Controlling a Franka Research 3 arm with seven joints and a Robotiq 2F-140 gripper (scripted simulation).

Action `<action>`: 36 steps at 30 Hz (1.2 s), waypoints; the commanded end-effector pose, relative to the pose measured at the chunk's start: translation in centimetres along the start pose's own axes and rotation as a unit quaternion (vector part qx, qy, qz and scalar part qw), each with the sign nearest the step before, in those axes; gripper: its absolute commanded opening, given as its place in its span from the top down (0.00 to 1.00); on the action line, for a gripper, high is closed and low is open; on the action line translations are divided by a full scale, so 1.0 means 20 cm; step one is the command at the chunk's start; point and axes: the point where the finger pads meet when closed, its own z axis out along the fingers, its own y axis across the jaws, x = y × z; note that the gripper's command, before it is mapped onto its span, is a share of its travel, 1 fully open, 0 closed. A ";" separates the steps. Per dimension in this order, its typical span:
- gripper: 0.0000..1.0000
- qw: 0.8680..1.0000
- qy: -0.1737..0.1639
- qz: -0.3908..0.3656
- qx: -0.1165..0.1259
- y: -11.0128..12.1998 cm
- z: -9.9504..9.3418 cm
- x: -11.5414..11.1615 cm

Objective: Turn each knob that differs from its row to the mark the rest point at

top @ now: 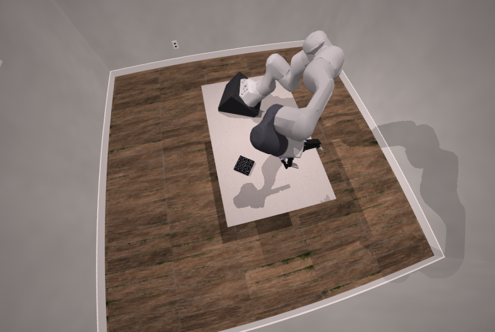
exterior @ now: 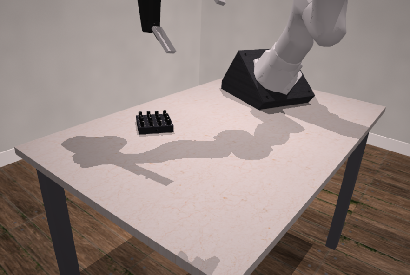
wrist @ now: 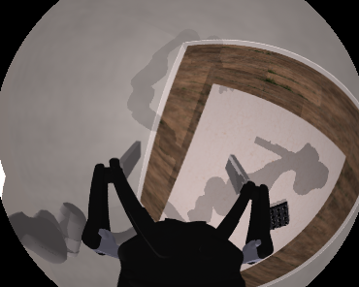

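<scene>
The black knob box (top: 244, 165) (exterior: 154, 123) stands on its feet on the pale table (top: 275, 203) (exterior: 244, 210), toward its left side. It also shows small at the right edge of the wrist view (wrist: 280, 214), behind one finger. Its knobs stand upright in rows, but their white lines and the marks are too small to read. My gripper (top: 307, 157) (exterior: 197, 27) (wrist: 184, 155) is open wide and empty. It hangs high above the table, well off to one side of the box, and touches nothing.
The black wedge-shaped robot base (top: 232, 100) (exterior: 244, 77) stands at the far end of the table. The arm's shadow falls across the table beside the box. Wooden floor surrounds the table.
</scene>
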 end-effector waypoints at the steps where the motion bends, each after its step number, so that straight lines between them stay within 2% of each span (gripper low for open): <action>1: 0.00 0.997 0.021 0.057 -0.047 0.22 0.00 0.00; 5: 0.00 0.992 0.032 0.097 -0.073 0.37 0.01 -0.05; 7: 0.00 0.992 0.032 0.097 -0.073 0.37 0.01 -0.05; 8: 0.00 0.988 0.039 0.120 -0.090 0.47 0.01 -0.09; 15: 0.00 0.973 0.053 0.182 -0.135 0.71 0.01 -0.22; 22: 0.00 0.951 0.065 0.242 -0.182 0.94 0.01 -0.39; 24: 0.00 0.951 0.065 0.242 -0.182 0.94 0.01 -0.39; 25: 0.00 0.942 0.069 0.262 -0.200 1.02 0.00 -0.46; 36: 0.00 0.894 0.082 0.343 -0.277 1.32 -0.03 -0.79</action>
